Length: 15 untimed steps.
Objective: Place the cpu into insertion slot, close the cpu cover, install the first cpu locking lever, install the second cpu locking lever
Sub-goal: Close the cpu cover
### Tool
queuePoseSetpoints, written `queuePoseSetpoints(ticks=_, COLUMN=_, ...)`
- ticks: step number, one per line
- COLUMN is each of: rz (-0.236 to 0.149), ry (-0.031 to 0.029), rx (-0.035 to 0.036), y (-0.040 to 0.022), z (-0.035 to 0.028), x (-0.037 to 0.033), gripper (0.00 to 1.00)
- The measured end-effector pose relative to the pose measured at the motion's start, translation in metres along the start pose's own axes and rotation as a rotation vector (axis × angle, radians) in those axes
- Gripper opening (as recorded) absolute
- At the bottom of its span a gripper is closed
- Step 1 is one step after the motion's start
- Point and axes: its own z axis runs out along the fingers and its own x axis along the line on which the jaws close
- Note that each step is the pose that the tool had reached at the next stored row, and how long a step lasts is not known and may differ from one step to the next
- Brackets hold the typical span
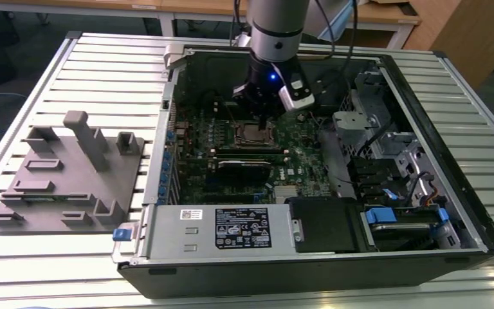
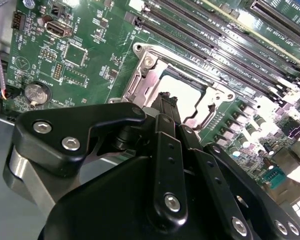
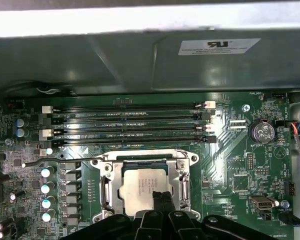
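The cpu (image 3: 139, 187) lies in the insertion slot (image 1: 253, 133), its grey top showing through the window of the cpu cover (image 3: 109, 187). The cover lies flat over the socket; in the second wrist view its frame (image 2: 140, 82) rings the cpu (image 2: 185, 89). A thin wire locking lever (image 3: 60, 161) reaches out from the socket's corner across the green board. My gripper (image 3: 160, 197) hangs just above the socket's near edge, its two narrow fingers (image 2: 162, 107) pressed together with nothing between them. In the exterior view the gripper (image 1: 260, 117) stands over the socket inside the open case.
Long black memory slots (image 3: 130, 122) run beside the socket toward the case wall (image 3: 140, 55). A coin battery (image 3: 261, 131) and capacitors (image 3: 46, 187) flank it. A black expansion card (image 1: 245, 164), the power supply (image 1: 221, 228) and drive bays fill the case. A grey fixture (image 1: 67, 174) sits at the exterior view's left.
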Motion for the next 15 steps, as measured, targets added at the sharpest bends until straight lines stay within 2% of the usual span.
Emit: queuePoseSetpoints(ticks=15, rz=0.0, ry=-0.0002, rx=0.0, y=-0.0005, z=0.0024, x=0.0075, gripper=0.11)
